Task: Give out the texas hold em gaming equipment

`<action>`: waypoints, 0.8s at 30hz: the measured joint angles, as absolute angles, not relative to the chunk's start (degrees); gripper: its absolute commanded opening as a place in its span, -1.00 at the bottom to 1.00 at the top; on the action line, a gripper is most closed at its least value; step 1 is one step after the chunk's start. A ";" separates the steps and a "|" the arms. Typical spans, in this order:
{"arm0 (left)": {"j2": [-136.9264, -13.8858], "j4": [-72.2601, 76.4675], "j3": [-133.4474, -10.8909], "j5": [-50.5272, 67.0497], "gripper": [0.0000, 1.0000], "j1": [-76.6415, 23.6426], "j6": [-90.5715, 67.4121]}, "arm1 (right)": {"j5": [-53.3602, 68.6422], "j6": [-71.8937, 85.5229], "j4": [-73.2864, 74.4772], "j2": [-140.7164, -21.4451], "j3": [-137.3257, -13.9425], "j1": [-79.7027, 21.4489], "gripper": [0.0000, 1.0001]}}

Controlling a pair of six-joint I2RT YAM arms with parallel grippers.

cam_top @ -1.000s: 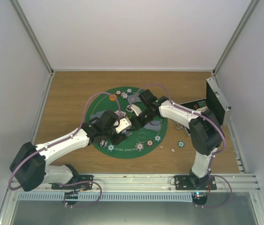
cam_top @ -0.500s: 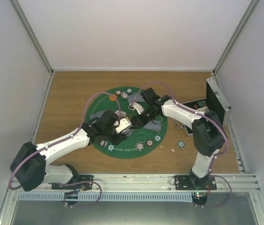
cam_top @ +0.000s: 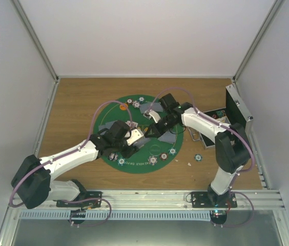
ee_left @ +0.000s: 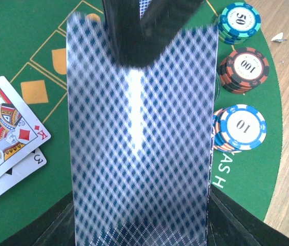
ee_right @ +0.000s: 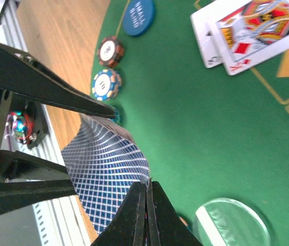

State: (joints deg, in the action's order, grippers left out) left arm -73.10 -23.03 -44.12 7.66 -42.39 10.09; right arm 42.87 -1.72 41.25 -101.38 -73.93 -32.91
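Note:
My left gripper (cam_top: pixel 136 137) (ee_left: pixel 142 223) is shut on a deck of playing cards (ee_left: pixel 139 148) with blue-checked backs, held over the round green mat (cam_top: pixel 108 117). My right gripper (cam_top: pixel 149 131) (ee_right: pixel 147 187) is shut on the far edge of the deck's top card (ee_right: pixel 108 171), which bows upward. Its dark fingers (ee_left: pixel 134 36) show at the top of the left wrist view. Beside the deck are teal (ee_left: pixel 241 21), red (ee_left: pixel 245 69) and blue-white (ee_left: pixel 239 128) chip stacks. A face-up king (ee_left: pixel 6 125) lies on another card to the left.
An open silver case (cam_top: pixel 238 108) stands at the right edge. Chips (cam_top: pixel 153 160) line the mat's near rim, an orange disc (cam_top: pixel 123 107) its far rim. One teal chip (cam_top: pixel 198 157) lies on the wood. A blue blind disc (ee_right: pixel 138 16) and a clear disc (ee_right: pixel 231 223) sit on the felt.
The right gripper has gone from open to shut on the top card's edge, and its arm has drawn slightly right. The left arm has held still with the deck.

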 measured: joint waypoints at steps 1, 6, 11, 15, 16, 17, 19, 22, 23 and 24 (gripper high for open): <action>-73.14 -22.98 -44.12 7.44 0.11 -42.39 10.07 | 42.22 -1.74 41.41 -101.03 -73.93 -32.34 -0.99; -73.45 -22.94 -44.12 5.72 0.11 -42.15 10.02 | 36.05 -1.69 41.56 -99.53 -73.95 -28.64 -0.99; -73.89 -22.87 -44.12 3.90 0.10 -38.26 9.56 | 23.42 -1.74 41.80 -99.79 -76.86 -27.38 -0.99; -75.31 -22.94 -44.16 2.09 0.10 -32.99 8.88 | 11.51 -2.37 40.49 -102.43 -83.26 -29.34 -0.99; -75.53 -22.96 -44.21 1.80 0.10 -31.83 8.51 | 8.27 -2.74 39.86 -103.39 -84.68 -30.20 -0.99; -75.61 -23.00 -44.29 1.39 0.10 -30.76 8.32 | 5.15 -3.14 39.18 -104.55 -85.91 -31.20 -0.99; -75.61 -23.09 -44.53 0.62 0.10 -29.06 7.86 | -0.99 -4.03 37.63 -107.04 -87.44 -33.50 -0.99; -75.55 -23.11 -44.77 -0.34 0.10 -26.70 6.87 | -8.36 -5.26 36.27 -110.76 -88.82 -36.75 -0.99; -75.48 -23.14 -44.77 -0.51 0.10 -26.11 6.61 | -10.83 -5.67 35.79 -112.12 -89.30 -37.87 -0.99; -75.35 -23.14 -44.77 -0.62 0.10 -25.63 6.44 | -13.04 -6.07 35.20 -113.36 -89.67 -38.87 -0.99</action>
